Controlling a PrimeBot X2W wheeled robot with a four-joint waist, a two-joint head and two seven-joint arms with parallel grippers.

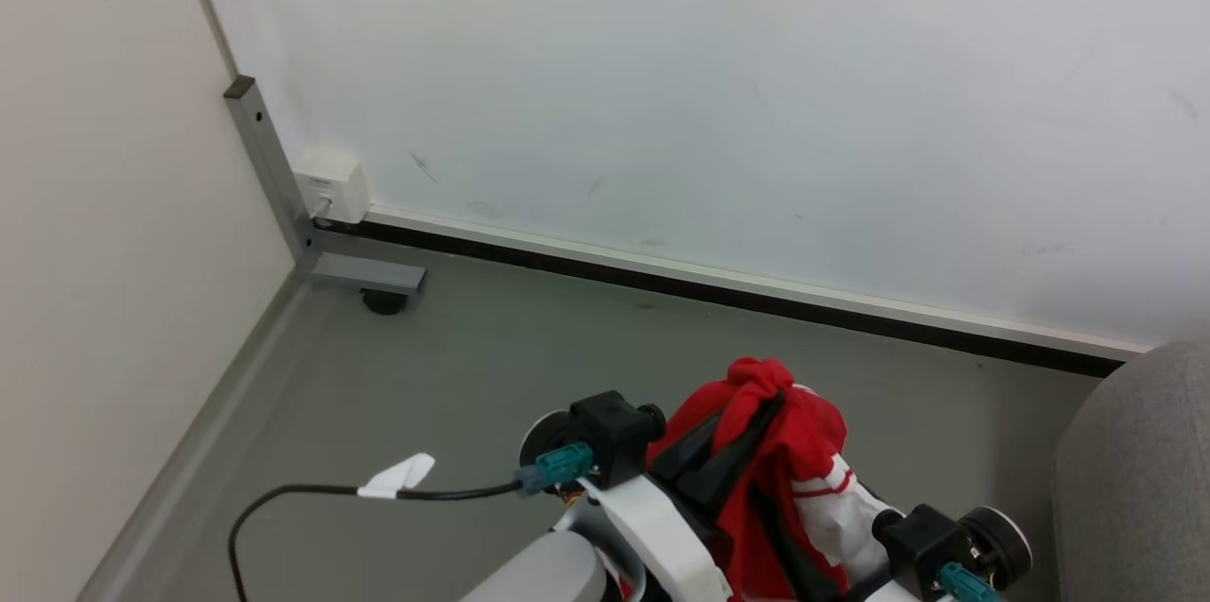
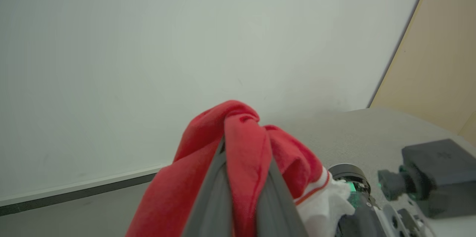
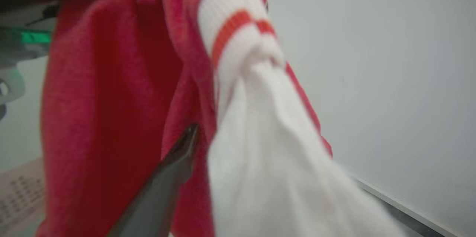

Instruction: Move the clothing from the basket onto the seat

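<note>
Metal post (image 1: 269,167) and pale wall panel (image 1: 709,92) stand at the left and back of the head view, with a black cable (image 1: 284,498) looping over the grey floor (image 1: 473,347) below them. Moving right, the left gripper (image 1: 747,437) is raised above the floor, its jaws clenched on a bunched fold of the clothing (image 1: 813,432). The left wrist view shows red fabric pinched tight between the two dark fingers (image 2: 212,188) and spilling over both sides, so the garment hangs from that single pinch. Holding it this high probably keeps the trailing cloth off the floor during the carry.

Just right of it, the right gripper (image 1: 827,526) sits under the hanging white panel and striped hem with its jaws spread wide. One dark finger (image 3: 174,172) shows beside the cloth, which drapes across it rather than being squeezed, so this arm seems only to steady the loose end. The basket (image 3: 20,192) shows low in the right wrist view, behind the hanging cloth; whether the cloth is fully clear of it I cannot tell.

At the far right lies the grey seat (image 1: 1134,479), near the load but not yet under it, so the transfer looks about midway
</note>
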